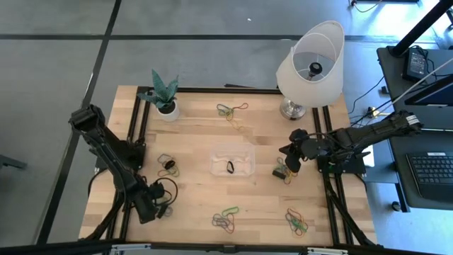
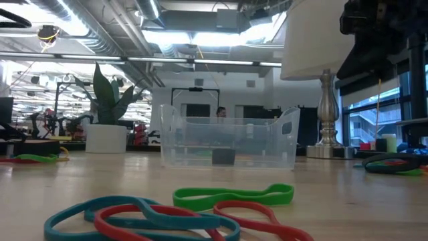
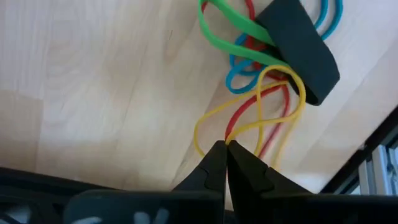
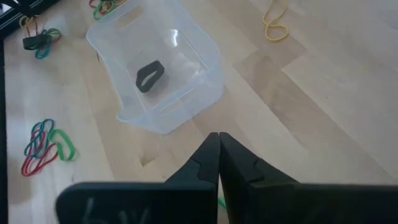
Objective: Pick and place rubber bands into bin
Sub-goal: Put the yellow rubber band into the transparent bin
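Clear plastic bin [image 1: 232, 161] at mid-bench, one black rubber band [image 4: 150, 76] already lying on its floor. Right pincer [image 1: 288, 160] hanging just beside the bin on the lamp [image 1: 310, 65] side, fingers pressed together in the wrist view, nothing visible between them; small mixed cluster [image 1: 285, 172] lying right under it, on the side away from the bin. Left pincer [image 3: 226, 163] low over its own tangle, well apart from the bin toward the bench's near corner, tips closed at the crossing of a yellow band [image 3: 258, 115], though a true grip on it cannot be confirmed. For a clean pick: judged best to open the fingers before descending, straddle a single strand rather than the whole knot, close fully, then lift straight up so neighbours drop off. Carry clear of the bin's see-through wall and release low over its middle. Further clusters [image 1: 225, 219] waiting elsewhere around the bin.
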